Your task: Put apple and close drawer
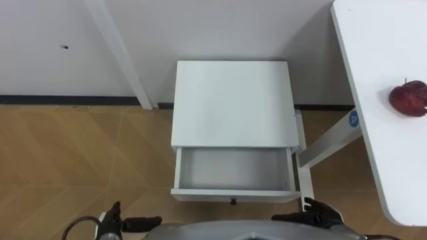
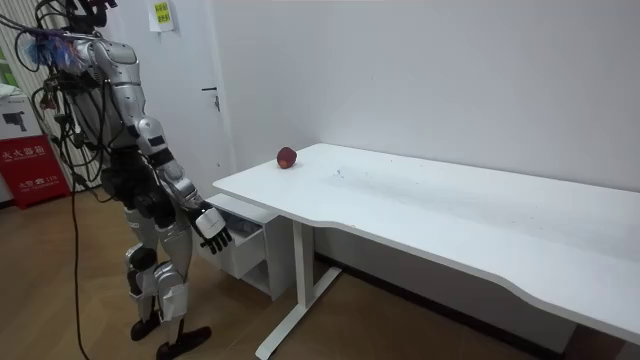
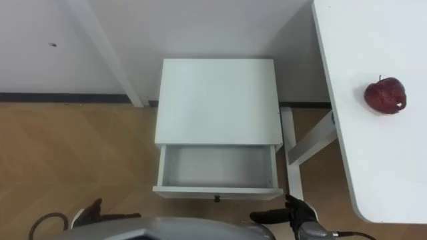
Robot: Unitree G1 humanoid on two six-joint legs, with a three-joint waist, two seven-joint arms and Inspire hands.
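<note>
- Left robot hand (image 1: 137, 222): wide open.
- White cabinet (image 1: 232, 100), its drawer (image 1: 233, 170) pulled open.
- Right robot hand (image 2: 213, 228) relaxed wide, empty.
- Desk leg (image 1: 327, 143) just beside the cabinet.
- Red apple (image 1: 408, 99) on the tabletop (image 1: 373, 67), well apart from the drawer.

The apple (image 1: 408, 99) has glossy skin; bench (image 1: 380, 53) and drawer (image 1: 233, 167) look smooth, matt white; floor (image 1: 67, 153) shows wood grain.

One apple (image 1: 408, 98), one drawer (image 1: 233, 170), one table (image 1: 380, 53).
</note>
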